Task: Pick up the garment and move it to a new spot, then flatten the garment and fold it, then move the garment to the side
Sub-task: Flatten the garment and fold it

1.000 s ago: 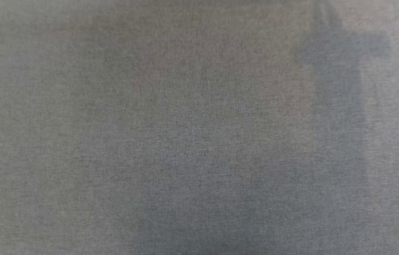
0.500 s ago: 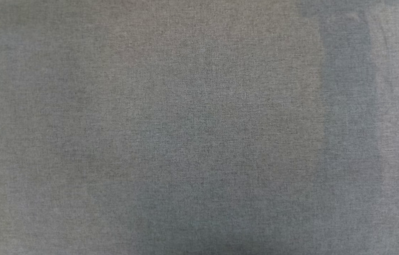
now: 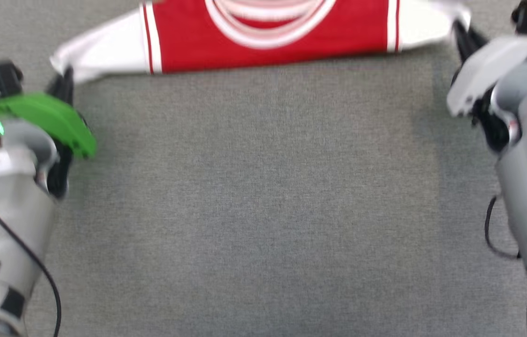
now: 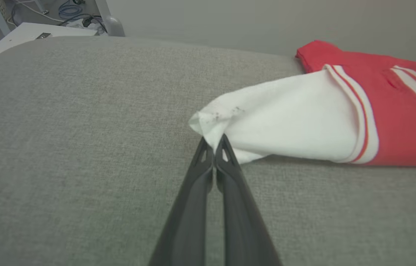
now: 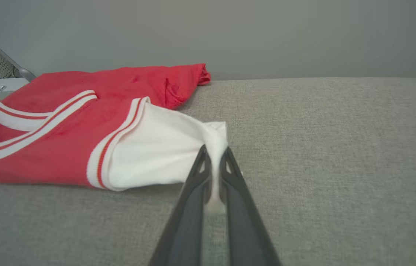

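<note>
Garment (image 3: 268,42) in red with white short sleeves is seen spread along the far edge of the head view, laid on a grey fabric surface (image 3: 263,187). Its white-and-red striped neck trim (image 3: 268,23) is turned toward the top of that view. Both sleeves are drawn out sideways from the red body.

The tip of the left sleeve (image 4: 285,125) is pinched by the left gripper (image 4: 213,142). Its two dark fingers are pressed together, with the white cloth caught at their ends. The right sleeve (image 5: 156,155) is clamped by the right gripper (image 5: 213,157). A strip of white cloth is seen running down between its fingers, which are parted only by that cloth. In the right wrist view the far corner of the red body (image 5: 185,81) is seen rumpled and folded over.

At the left edge of the head view the left arm is marked by a green cover (image 3: 43,117), and a black cable (image 3: 20,243) is run along its forearm. At the right edge the right arm is capped by a pale grey cover (image 3: 487,70). Behind the surface a plain grey wall (image 5: 285,33) is seen, and coiled cables (image 4: 67,9) are glimpsed at the upper left of the left wrist view
</note>
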Tool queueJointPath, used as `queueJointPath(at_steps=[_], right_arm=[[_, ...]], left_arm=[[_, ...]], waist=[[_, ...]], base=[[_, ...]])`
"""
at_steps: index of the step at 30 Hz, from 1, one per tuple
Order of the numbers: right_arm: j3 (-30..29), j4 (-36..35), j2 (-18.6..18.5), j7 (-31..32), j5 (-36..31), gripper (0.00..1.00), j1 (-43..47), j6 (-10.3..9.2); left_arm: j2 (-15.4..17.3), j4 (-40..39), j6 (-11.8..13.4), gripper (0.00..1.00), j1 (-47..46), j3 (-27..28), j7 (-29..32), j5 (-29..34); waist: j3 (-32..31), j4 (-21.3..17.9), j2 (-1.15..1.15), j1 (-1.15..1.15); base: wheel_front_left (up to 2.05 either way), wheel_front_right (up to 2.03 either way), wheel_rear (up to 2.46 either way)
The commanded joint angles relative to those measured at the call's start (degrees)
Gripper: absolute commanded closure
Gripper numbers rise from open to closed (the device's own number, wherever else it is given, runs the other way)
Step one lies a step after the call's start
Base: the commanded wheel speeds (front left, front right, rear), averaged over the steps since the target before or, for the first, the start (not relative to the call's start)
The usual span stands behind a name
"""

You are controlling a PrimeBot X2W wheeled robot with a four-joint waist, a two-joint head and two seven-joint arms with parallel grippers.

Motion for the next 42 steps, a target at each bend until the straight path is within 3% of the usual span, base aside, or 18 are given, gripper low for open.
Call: queueJointPath(at_steps=[1,7,11,17,22,28,37,38,39,40,42], right_arm=[[0.0,-2.3,-0.6,0.4,1.3,1.00,3.8,-0.47],[-3.4,-13.4,-2.3,5.0,4.1,1.00,20.4,-0.47],[-7.7,-22.3,-1.9,8.6,4.0,1.00,31.6,-0.47],[-14.0,-35.8,2.3,14.6,2.6,1.00,46.8,-0.47],[-16.8,-43.6,6.2,19.1,1.6,1.00,56.9,-0.47],[-19.2,-45.8,8.3,20.0,2.3,1.00,64.7,-0.47],[-18.2,-40.7,8.6,17.8,6.2,0.99,69.0,-0.47],[-17.9,-40.6,8.6,17.1,5.6,0.78,68.8,-0.47],[-17.6,-40.4,8.6,16.5,5.6,0.78,68.5,-0.47],[-17.2,-40.6,8.6,15.8,5.4,0.00,67.8,-0.47],[-17.0,-41.1,8.6,14.3,4.9,0.00,66.2,-0.47]], left_arm=[[0.8,-1.4,-0.2,1.00,3.4,-0.8,-0.5,-0.1],[1.8,-7.7,-0.1,1.00,15.4,-2.0,-1.0,-1.5],[3.2,-12.0,1.6,1.00,22.3,-0.8,-1.2,-3.0],[5.5,-21.0,6.4,1.00,33.1,1.8,-1.4,-6.0],[7.6,-30.7,11.7,1.00,42.2,2.2,-0.6,-7.3],[9.4,-39.6,17.1,1.00,51.5,2.5,1.0,-9.4],[9.8,-45.3,20.4,1.00,58.9,1.5,2.1,-10.7],[9.8,-45.7,20.6,1.00,58.9,1.3,2.1,-10.5],[9.9,-46.1,20.7,1.00,58.7,1.1,2.2,-10.2],[10.0,-46.5,20.7,1.00,58.5,1.0,2.4,-10.0],[10.3,-47.2,20.6,1.00,57.8,0.8,2.5,-9.5]], waist=[[-4.5,0.4,0.00,0.00],[-10.8,0.8,0.00,0.00],[-14.5,0.9,0.00,0.00],[-19.1,1.0,0.00,0.00],[-22.0,1.1,0.00,0.00],[-23.6,0.8,0.00,0.00],[-24.8,0.4,0.00,0.00],[-24.8,0.5,0.00,0.00],[-24.8,0.6,0.00,0.00],[-24.6,0.8,0.00,0.00],[-24.5,1.0,0.00,0.00]], base=[[0.00,0.00,0.00],[0.00,0.00,0.00],[0.00,0.00,0.00],[0.00,0.00,0.00],[0.00,0.00,0.00],[0.00,0.00,0.00],[0.00,0.00,0.00],[0.00,0.00,0.00],[0.00,0.00,0.00],[0.00,0.00,0.00],[0.00,0.00,0.00]])
